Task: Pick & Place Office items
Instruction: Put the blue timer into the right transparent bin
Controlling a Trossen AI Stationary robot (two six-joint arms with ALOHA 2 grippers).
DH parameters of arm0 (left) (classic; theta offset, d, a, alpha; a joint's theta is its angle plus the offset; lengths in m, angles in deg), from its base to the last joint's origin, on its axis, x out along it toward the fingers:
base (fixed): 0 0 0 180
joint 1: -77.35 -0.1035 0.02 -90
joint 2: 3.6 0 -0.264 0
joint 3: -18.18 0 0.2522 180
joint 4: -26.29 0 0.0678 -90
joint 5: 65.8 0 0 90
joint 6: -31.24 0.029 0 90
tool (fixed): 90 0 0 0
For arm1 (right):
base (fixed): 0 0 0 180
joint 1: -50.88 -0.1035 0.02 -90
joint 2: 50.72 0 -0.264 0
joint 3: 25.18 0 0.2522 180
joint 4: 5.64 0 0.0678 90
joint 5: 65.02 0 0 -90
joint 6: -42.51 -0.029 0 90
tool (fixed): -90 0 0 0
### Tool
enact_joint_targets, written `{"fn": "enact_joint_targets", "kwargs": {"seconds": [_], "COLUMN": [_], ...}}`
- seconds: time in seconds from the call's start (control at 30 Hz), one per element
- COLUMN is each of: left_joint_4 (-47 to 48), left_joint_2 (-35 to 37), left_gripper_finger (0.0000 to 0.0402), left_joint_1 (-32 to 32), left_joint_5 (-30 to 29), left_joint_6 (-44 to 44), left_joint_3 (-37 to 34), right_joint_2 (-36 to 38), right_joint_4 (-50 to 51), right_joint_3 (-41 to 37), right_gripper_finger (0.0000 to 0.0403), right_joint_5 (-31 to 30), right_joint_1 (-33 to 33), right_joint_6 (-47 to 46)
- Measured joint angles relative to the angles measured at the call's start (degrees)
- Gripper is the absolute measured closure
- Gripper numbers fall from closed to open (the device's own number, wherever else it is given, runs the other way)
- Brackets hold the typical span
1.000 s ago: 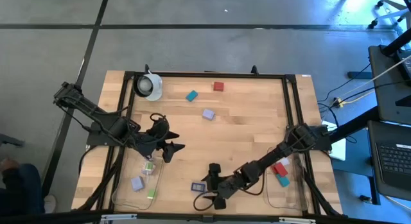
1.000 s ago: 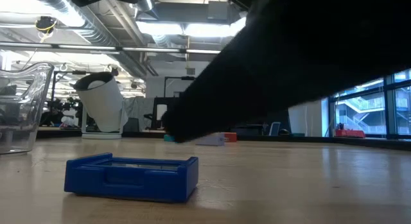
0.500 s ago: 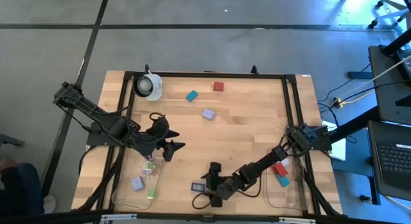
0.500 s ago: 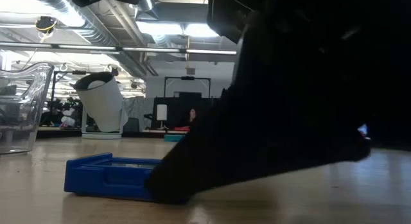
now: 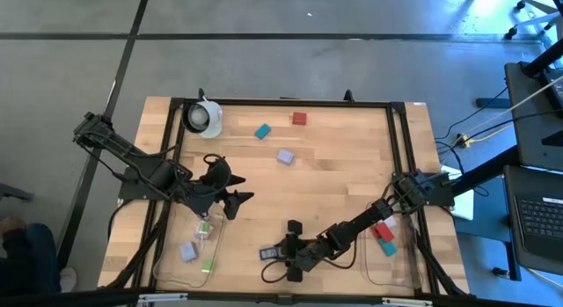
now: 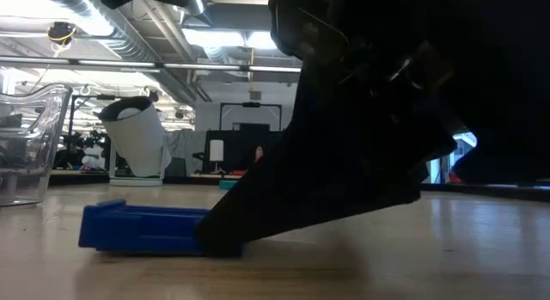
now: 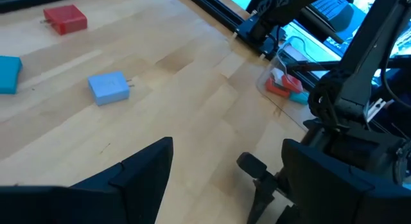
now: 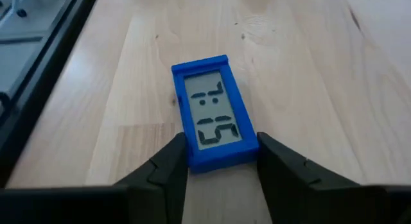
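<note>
Beyond wooden table (bare mostly): grey floor.

Bright overhead light, low-view arm silhouetted.

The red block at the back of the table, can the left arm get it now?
Probably yes. The left gripper is open and holds nothing, though the lavender block lies between it and the red block.

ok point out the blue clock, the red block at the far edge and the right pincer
blue clock (image 8: pixel 212 113), right wrist view, middle of its display
red block (image 5: pixel 299 119), high view, its top face
right pincer (image 8: pixel 221 161), right wrist view, midway between its fingertips, at the clock's near end
</note>
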Motion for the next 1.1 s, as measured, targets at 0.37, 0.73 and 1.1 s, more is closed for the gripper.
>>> {"fn": "enact_joint_targets", "kwargs": {"seconds": [0.37,0.73,1.1], "left_joint_4": [0.0,0.0,0.0], "left_joint_2": [0.0,0.0,0.0], "left_gripper_finger": [0.0115,0.0115,0.0115], "left_joint_1": [0.0,0.0,0.0], "left_joint_5": [-0.3,-0.5,-1.5], "left_joint_6": [0.5,0.5,0.5], "left_joint_3": [0.0,0.0,0.0], "right_joint_2": [4.1,20.8,41.1], "right_joint_4": [3.0,25.7,29.1], "right_joint_3": [-0.2,-0.2,-0.1], "right_gripper_finger": [0.0243,0.0243,0.0241], "right_joint_5": [-0.8,-7.3,-24.9], "right_joint_1": [0.4,6.2,7.8], "right_joint_6": [-9.4,-17.5,-7.2]}}
